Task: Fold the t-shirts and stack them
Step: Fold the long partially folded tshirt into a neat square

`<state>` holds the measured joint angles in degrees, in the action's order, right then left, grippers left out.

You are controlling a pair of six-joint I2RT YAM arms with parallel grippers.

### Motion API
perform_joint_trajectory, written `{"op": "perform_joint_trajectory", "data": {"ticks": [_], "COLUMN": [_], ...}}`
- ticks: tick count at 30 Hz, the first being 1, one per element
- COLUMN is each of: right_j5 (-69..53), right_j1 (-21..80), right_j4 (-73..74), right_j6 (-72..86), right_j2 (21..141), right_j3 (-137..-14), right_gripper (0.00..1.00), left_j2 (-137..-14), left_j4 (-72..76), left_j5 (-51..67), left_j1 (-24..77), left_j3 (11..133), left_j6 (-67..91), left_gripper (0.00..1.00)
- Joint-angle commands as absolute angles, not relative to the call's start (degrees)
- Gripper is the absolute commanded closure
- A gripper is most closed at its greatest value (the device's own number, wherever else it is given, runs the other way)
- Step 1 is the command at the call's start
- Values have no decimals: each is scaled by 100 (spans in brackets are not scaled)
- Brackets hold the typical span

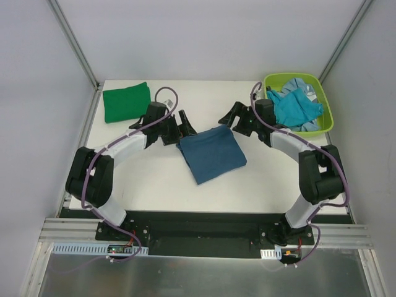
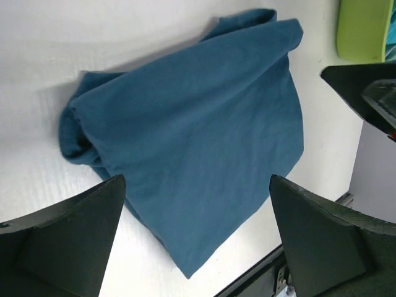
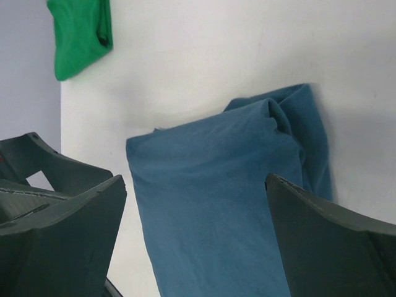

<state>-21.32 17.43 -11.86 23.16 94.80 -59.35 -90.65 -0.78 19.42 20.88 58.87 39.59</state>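
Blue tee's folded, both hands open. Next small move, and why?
Probably lower the left hand and right hand onto the far corners of the blue tee and pinch. Both hover open there, holding nothing, and the folded green tee sits far-left, ready for stacking.

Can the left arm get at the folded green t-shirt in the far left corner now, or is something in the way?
Probably yes. The green t-shirt lies flat and uncovered near the left gripper, with only bare table around it. The jaws are open and hold nothing.
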Motion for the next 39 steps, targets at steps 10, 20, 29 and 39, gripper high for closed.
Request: {"op": "perform_joint_trajectory", "data": {"ticks": [10,20,29,39], "right_j5": [-1865,-607,308,-176], "right_j1": [2021,2478,3006,3023], "right_j4": [-1072,-1714,-1653,-1582], "right_j6": [2794,3893,3710,3199], "right_j2": [11601,9952,8509,8261], "right_j3": [-7059,-4467,-3753,-3990], "right_gripper": [4,4,4,4], "left_j2": [-10976,-11330,-9855,-8780], "left_j4": [422,396,483,141], "left_j5": [2137,2644,2778,2277], "left_j1": [2110,1907,2153,2153], "left_j3": [6671,7084,6276,5406], "left_j6": [4078,3507,3182,3032], "left_gripper": [1,1,1,1]}}
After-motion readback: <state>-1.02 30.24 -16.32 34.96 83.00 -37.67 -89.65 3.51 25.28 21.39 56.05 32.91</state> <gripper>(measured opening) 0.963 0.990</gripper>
